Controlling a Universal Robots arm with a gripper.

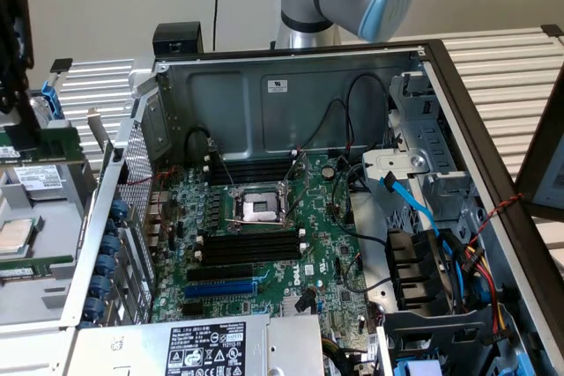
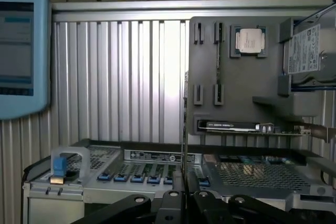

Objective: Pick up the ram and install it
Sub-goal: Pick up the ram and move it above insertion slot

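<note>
In the wrist view the ram [image 2: 184, 129] appears edge-on, a thin upright strip rising from between my gripper's [image 2: 184, 195] black fingers, which are shut on it. In the exterior view my gripper [image 1: 22, 121] hangs at the far left, outside the case and over the grey tray, with the green ram [image 1: 48, 140] under it. Long black slots [image 1: 247, 248] lie on the motherboard below the CPU socket [image 1: 260, 209], and more black slots [image 1: 251, 169] lie above it. All of them are well to the exterior view's right of the gripper.
The open computer case [image 1: 441, 68] has tall metal walls. Cables and a drive cage [image 1: 414, 182] fill its right side. A blue slot [image 1: 220, 288] lies below the black ones. The grey tray [image 2: 236, 82] holds a CPU [image 2: 251, 40], a hard drive [image 2: 310, 51] and a card [image 2: 236, 127].
</note>
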